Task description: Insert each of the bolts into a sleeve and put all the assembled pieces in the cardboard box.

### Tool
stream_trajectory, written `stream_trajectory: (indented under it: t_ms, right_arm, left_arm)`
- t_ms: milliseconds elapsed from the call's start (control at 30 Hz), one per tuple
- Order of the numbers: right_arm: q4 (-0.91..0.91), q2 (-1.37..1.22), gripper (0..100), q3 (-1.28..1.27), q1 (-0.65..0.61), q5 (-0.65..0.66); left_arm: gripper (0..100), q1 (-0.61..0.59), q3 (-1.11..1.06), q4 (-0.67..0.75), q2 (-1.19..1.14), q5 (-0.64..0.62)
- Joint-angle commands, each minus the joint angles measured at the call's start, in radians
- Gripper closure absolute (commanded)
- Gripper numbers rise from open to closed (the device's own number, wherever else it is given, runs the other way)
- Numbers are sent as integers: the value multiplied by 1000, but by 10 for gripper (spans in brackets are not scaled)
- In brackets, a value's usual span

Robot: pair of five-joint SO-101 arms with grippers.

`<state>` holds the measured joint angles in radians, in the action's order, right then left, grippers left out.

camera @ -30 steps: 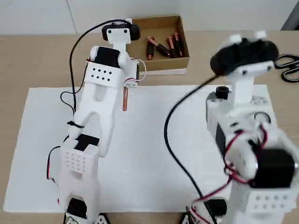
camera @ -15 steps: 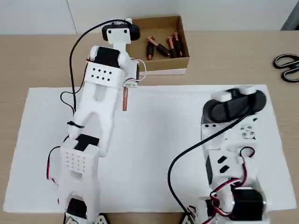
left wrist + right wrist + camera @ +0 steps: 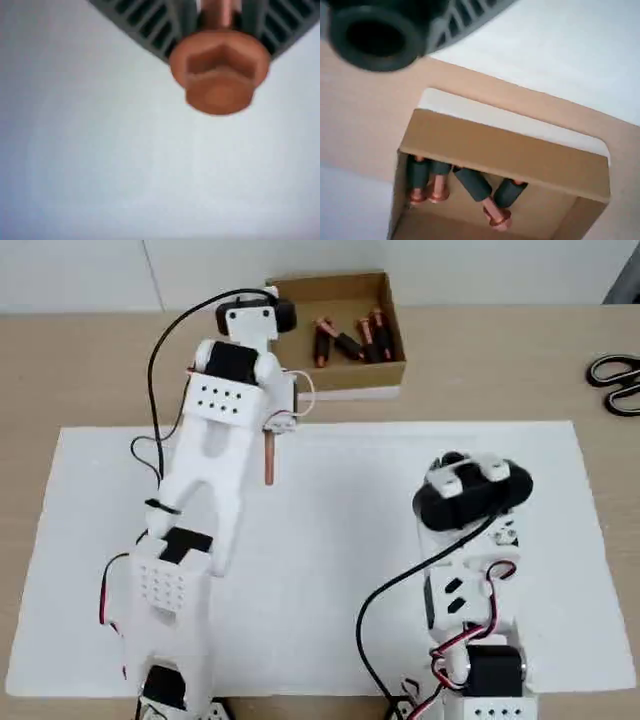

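My left gripper [image 3: 272, 426] is shut on a copper bolt [image 3: 268, 456], which hangs over the white sheet just in front of the cardboard box [image 3: 392, 302]. In the left wrist view the bolt's hex head [image 3: 220, 75] sticks out between the ribbed fingers [image 3: 145, 25]. Several assembled bolt-and-sleeve pieces [image 3: 350, 340] lie in the box. My right gripper [image 3: 382, 17] is shut on a black sleeve [image 3: 375, 37], seen end-on with its bore showing. Beyond it are the box [image 3: 505, 155] and the pieces [image 3: 470, 185] inside. The right arm [image 3: 468, 495] is folded back over the sheet's right half.
A white paper sheet [image 3: 340, 570] covers the middle of the wooden table [image 3: 80, 360]. Scissors [image 3: 616, 372] lie at the far right edge. A black cable [image 3: 385, 590] loops beside the right arm.
The right arm has folded back and down toward the near edge, away from the box. The left arm with the bolt has barely shifted.
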<state>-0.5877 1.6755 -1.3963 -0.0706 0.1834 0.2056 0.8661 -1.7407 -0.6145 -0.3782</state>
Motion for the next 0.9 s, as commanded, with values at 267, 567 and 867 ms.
stream_trajectory:
  t_ms: [267,567,867]
  right_arm:
    - [269,128,992,-227,-74,-2]
    - [308,127,993,-288,-97,-91]
    - [297,117,995,-287,-137,-193]
  left_arm:
    - [994,2,114,-11,440,-5]
    - [994,15,-58,-8,601,-11]
    - [994,64,-171,-9,895,-29]
